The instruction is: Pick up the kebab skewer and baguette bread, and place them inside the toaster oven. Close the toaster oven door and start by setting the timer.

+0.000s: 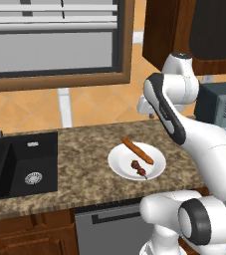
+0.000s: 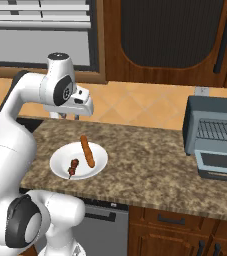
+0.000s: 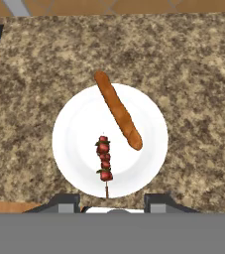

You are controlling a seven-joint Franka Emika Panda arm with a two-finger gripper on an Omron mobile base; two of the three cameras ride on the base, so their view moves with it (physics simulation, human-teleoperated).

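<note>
Two foods, a kebab skewer and a baguette bread, share a white plate near the worktop's front edge, apparently directly below the gripper, whose half-hidden fingers are spread apart, holding nothing.

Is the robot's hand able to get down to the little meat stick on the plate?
Probably yes. The gripper hangs over the white plate, and the kebab skewer lies bare below it, apart from the baguette bread. Nothing covers it. The fingers are open, too, so they would not need to open first.
</note>
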